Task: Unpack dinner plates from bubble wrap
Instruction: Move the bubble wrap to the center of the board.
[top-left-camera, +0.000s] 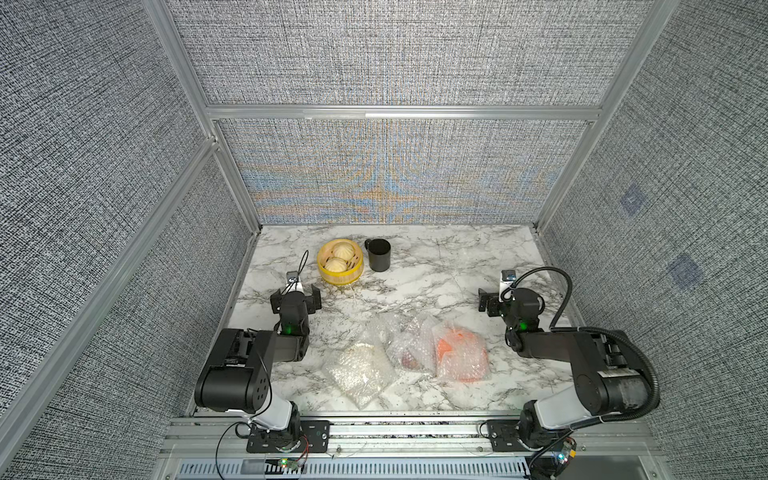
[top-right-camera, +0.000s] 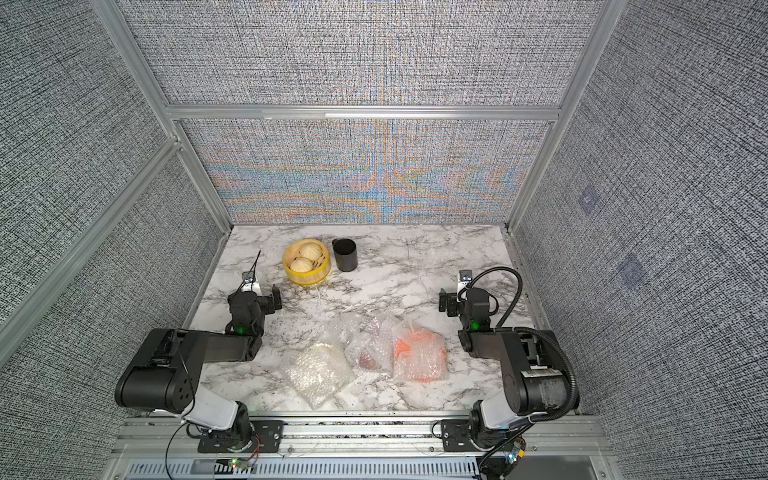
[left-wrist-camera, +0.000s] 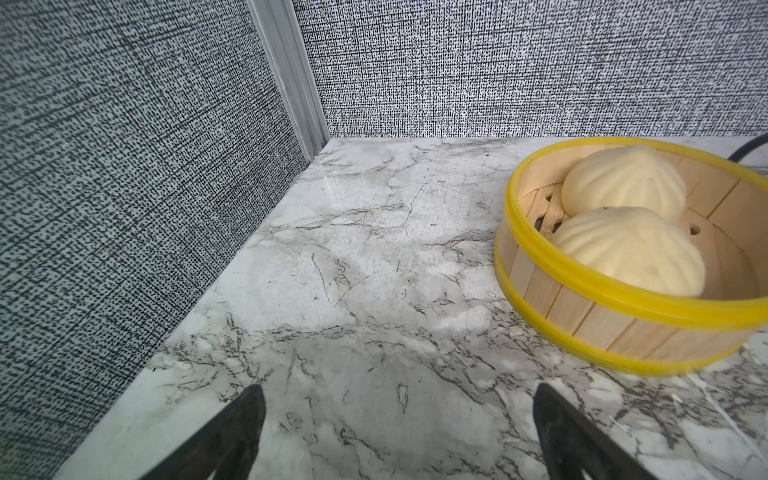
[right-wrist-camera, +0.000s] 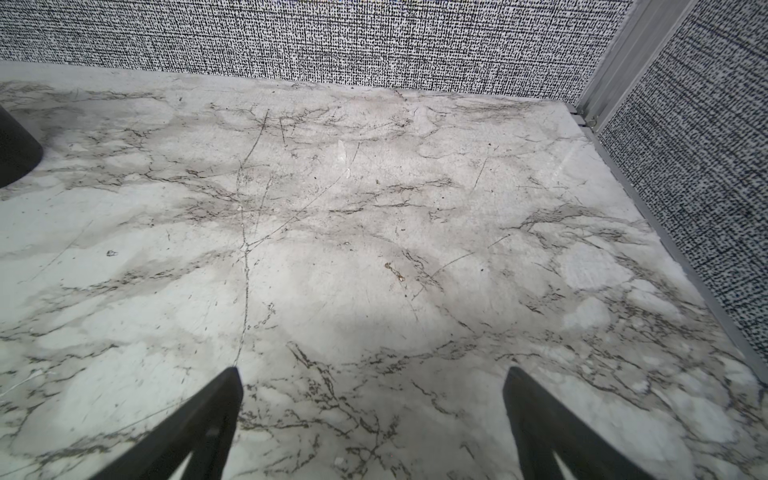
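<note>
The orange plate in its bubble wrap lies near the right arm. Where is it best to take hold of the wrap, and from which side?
Probably the far edge of the bubble wrap, beyond the orange plate, coming from above with the open right gripper. The film seems to stand up crumpled there, while the plate lies flat underneath.
</note>
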